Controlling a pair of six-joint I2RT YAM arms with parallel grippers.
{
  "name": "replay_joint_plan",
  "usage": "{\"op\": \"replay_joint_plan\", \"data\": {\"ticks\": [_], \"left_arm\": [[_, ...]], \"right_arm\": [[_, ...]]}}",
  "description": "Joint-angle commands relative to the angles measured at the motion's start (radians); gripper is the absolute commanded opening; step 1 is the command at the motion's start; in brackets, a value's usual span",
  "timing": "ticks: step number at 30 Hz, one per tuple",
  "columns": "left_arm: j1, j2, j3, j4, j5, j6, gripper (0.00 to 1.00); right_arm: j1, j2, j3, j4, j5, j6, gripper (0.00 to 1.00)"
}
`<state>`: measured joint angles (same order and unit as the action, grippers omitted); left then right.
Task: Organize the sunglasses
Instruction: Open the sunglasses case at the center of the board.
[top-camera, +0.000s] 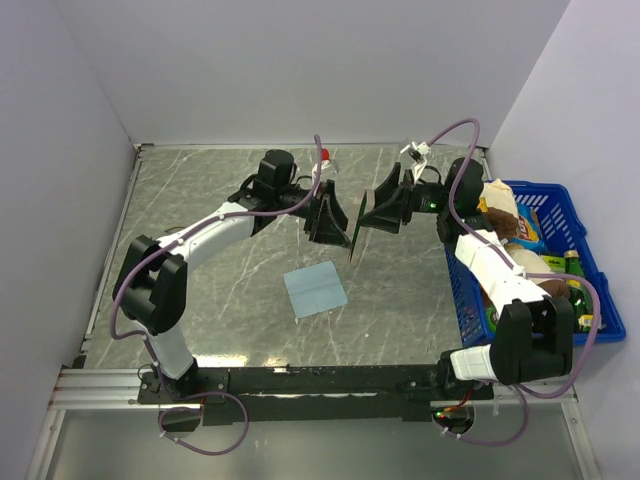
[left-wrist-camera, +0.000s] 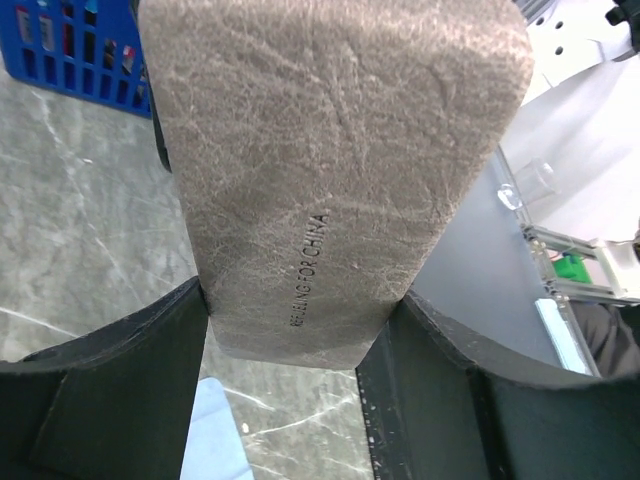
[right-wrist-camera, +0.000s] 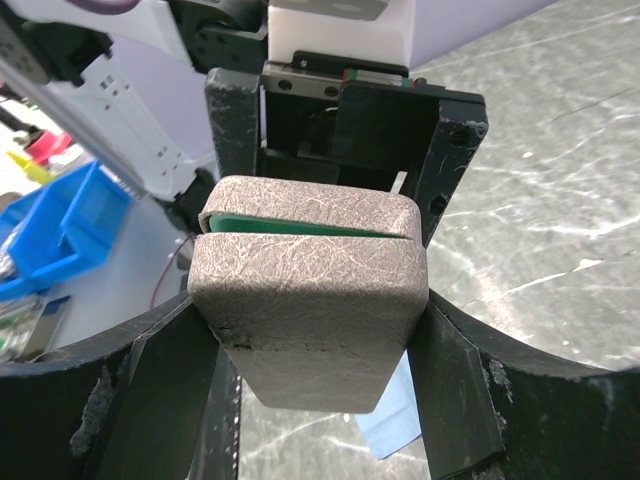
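On the left, the left gripper (top-camera: 335, 222) was clenched across one end of the grey-brown, leather-textured rectangular case (left-wrist-camera: 340, 170). It held the case in the air over the grey marbled table (top-camera: 200, 190), where a light blue square cloth (top-camera: 315, 290) lay flat nearby. Further right, the right gripper (top-camera: 378, 212) was clamped on the opposite end, with the blue plastic basket (top-camera: 540, 186) beyond it. The amber-lensed sunglasses showed in no view, and we could not tell whether they lay inside the case.

We judged the shared hold to be the risk. If the arms pulled unevenly, the case could twist out of one grip. With the lid ajar, a tilt might also spill whatever was inside.

The right wrist and top views showed that gap — a slit of green lining at the seam. The left wrist view gave just the flat back with stamped lettering. The top view showed the case edge-on, but it alone took in both arms together.
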<state>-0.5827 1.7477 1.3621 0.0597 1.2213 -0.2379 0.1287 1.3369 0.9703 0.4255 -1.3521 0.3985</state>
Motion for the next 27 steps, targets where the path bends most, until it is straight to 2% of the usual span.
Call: {"op": "replay_joint_plan", "data": {"ticks": [1, 2, 3, 7, 10, 16, 22, 25, 27], "left_arm": [[-0.006, -0.063, -0.006, 0.155, 0.176, -0.144, 0.01], [-0.006, -0.066, -0.009, 0.184, 0.191, -0.158, 0.01], [-0.005, -0.073, -0.017, 0.196, 0.198, -0.182, 0.01], [-0.006, -0.093, -0.032, 0.236, 0.219, -0.219, 0.01], [-0.005, -0.106, -0.043, 0.242, 0.227, -0.225, 0.01], [-0.002, -0.139, -0.057, 0.244, 0.244, -0.230, 0.01], [0.003, -0.151, -0.066, 0.244, 0.259, -0.230, 0.01], [0.003, -0.154, -0.072, 0.259, 0.261, -0.245, 0.01], [0.001, -0.152, -0.077, 0.269, 0.264, -0.255, 0.01]], "right_arm": [[-0.035, 0.033, 0.025, -0.004, -0.087, -0.145, 0.00], [-0.037, 0.031, 0.028, -0.026, -0.085, -0.173, 0.01], [-0.038, 0.030, 0.037, -0.122, -0.079, -0.212, 0.01], [-0.040, 0.030, 0.097, -0.365, -0.053, -0.482, 0.05], [-0.041, 0.034, 0.119, -0.466, -0.033, -0.587, 0.08], [-0.044, 0.036, 0.148, -0.631, 0.016, -0.762, 0.12], [-0.057, 0.038, 0.168, -0.706, 0.025, -0.868, 0.19], [-0.063, 0.039, 0.176, -0.755, 0.022, -0.929, 0.19], [-0.066, 0.047, 0.180, -0.780, 0.005, -0.958, 0.15]]}}
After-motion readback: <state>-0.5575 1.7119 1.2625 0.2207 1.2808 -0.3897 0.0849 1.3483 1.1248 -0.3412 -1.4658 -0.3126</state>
